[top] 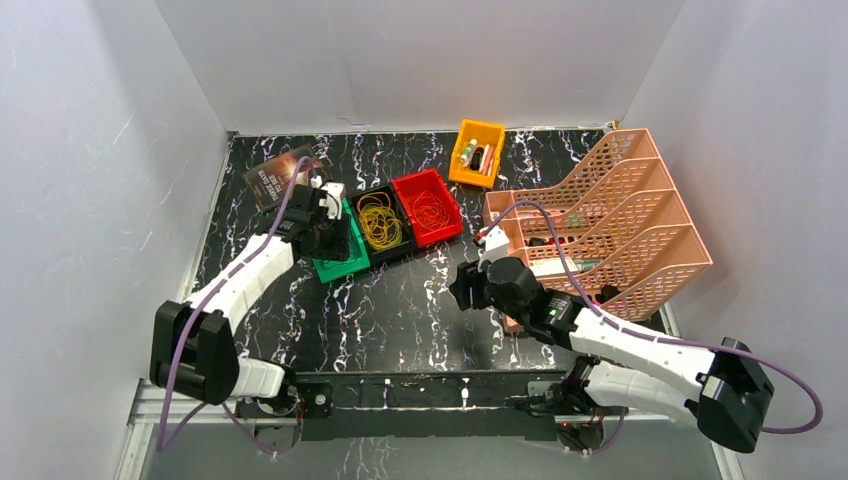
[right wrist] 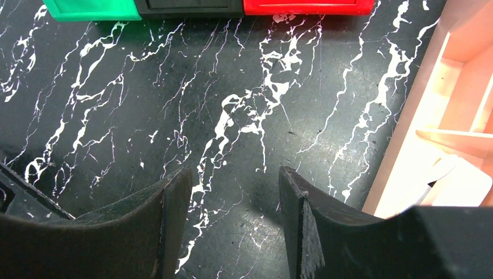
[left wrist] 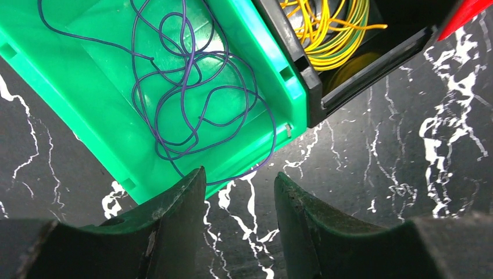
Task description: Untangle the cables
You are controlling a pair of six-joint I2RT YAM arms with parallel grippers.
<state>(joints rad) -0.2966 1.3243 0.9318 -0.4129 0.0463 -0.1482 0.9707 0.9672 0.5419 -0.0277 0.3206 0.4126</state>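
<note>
The cables lie sorted in three bins side by side. A thin purple cable (left wrist: 192, 87) sits looped in the green bin (left wrist: 264, 55), and one loop hangs over that bin's near wall. Yellow cable (left wrist: 331, 29) fills the black bin (top: 392, 193). Orange cable (top: 432, 210) is in the red bin (top: 445, 226). My left gripper (left wrist: 239, 177) hovers at the green bin's near corner, open, with only table between its fingers; the purple loop passes just beyond the tips. My right gripper (right wrist: 235, 174) is open over bare table, left of the peach rack.
A peach tiered file rack (top: 600, 225) lies at the right, close to my right arm. An orange bin (top: 476, 152) of small items stands at the back. A brown book (top: 280, 175) lies at the back left. White walls enclose the black marbled table (top: 400, 310).
</note>
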